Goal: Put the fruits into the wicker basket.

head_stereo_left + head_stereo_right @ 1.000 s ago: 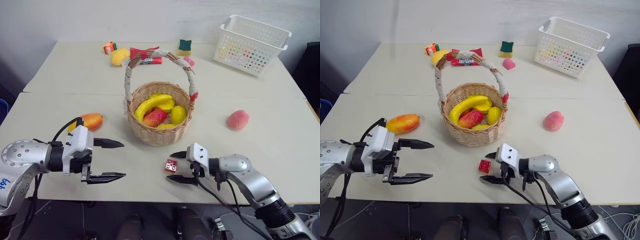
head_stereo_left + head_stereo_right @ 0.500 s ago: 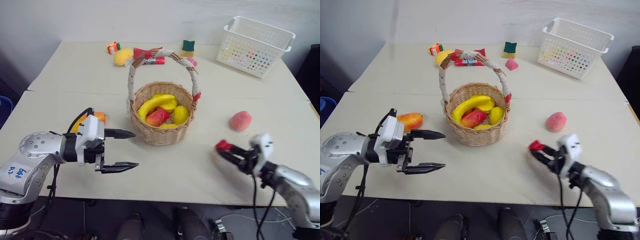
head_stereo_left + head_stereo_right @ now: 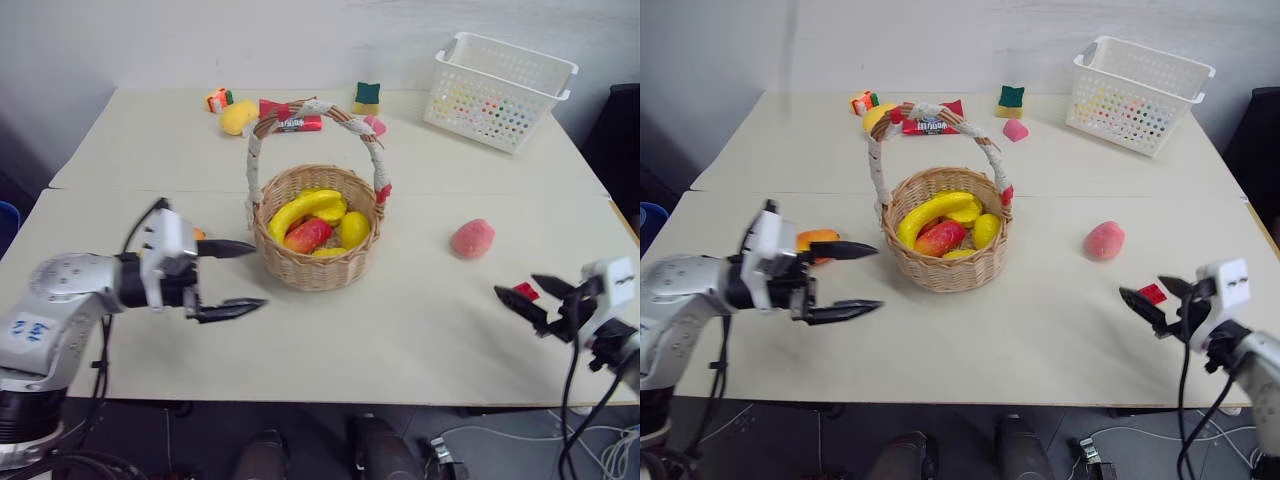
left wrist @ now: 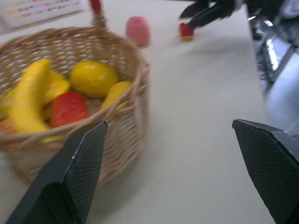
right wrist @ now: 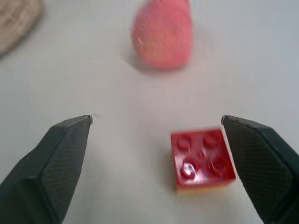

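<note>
At the right front edge of the pale table (image 3: 420,330), the right pincer (image 3: 535,298) stands with its two black fingers spread wide and nothing held between them. The small red studded cube (image 5: 202,159) lies on the table just by one fingertip, near the pincer's open mouth but not gripped. Beyond the cube, farther in from the table edge, sits the rounded pink peach (image 3: 472,238), alone and apart from the pincer.

On the left side, the left pincer (image 3: 232,280) also gapes wide and empty, its fingers pointing toward the round tan wicker basket (image 3: 290,265), whose woven wall lies just ahead of the fingertips without touching them. Behind this pincer, mostly hidden by it, the oval orange-yellow mango (image 3: 816,240) lies on the table to the left of the basket.

The basket stands near the middle of the table, its tall arched handle (image 3: 315,110) wrapped in white and red cloth. Inside it lie a long yellow banana (image 3: 300,208), a red-and-yellow fruit (image 3: 308,235) and yellow lemon-like pieces (image 3: 355,229).

At the far side of the table lie another yellow fruit (image 3: 238,116), a red snack packet (image 3: 292,118), a small orange and green toy (image 3: 217,98), a green-and-yellow block (image 3: 368,96) and a small pink piece (image 3: 1016,129). The white perforated plastic basket (image 3: 500,88) stands at the far right corner.
</note>
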